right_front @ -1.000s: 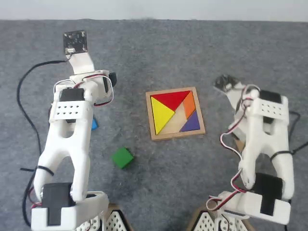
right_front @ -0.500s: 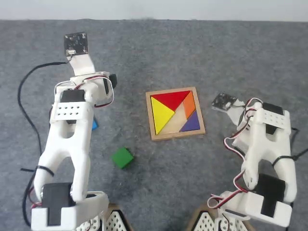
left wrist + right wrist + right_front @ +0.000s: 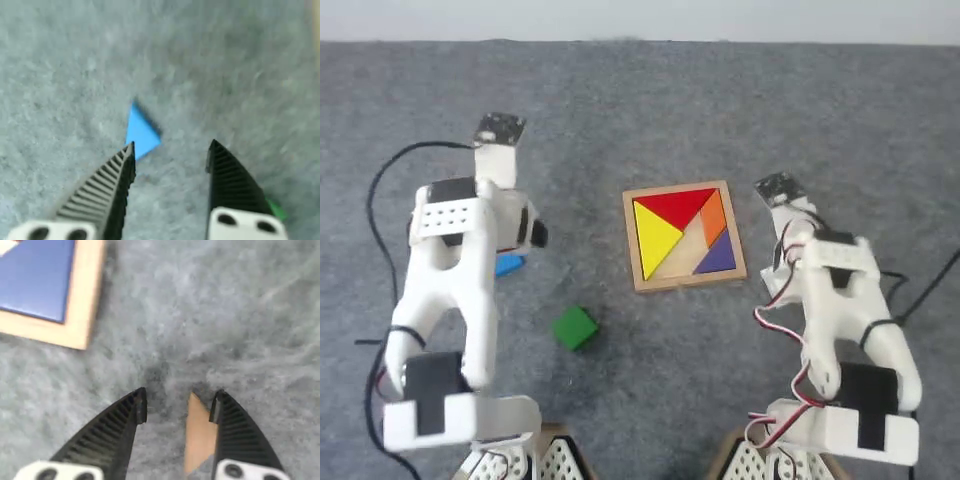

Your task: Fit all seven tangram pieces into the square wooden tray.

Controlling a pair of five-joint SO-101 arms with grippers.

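You are hovering the left gripper (image 3: 172,145), wide open and empty, with the blue triangle (image 3: 142,132) seemingly lying just off one fingertip (image 3: 125,160), not between.

Blue triangle (image 3: 141,134), green block (image 3: 574,327), tan wooden tray (image 3: 690,282), grey felt table (image 3: 720,110).

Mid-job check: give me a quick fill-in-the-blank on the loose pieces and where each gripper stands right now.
1. The left gripper stands ____ over the blue triangle.
2. The green square lies ____ the wooden tray.
3. The tan piece lies ____ the jaws of the open right gripper.
4. The red triangle and the yellow triangle sit ____ the wooden tray.
Missing words: open; outside; between; inside.
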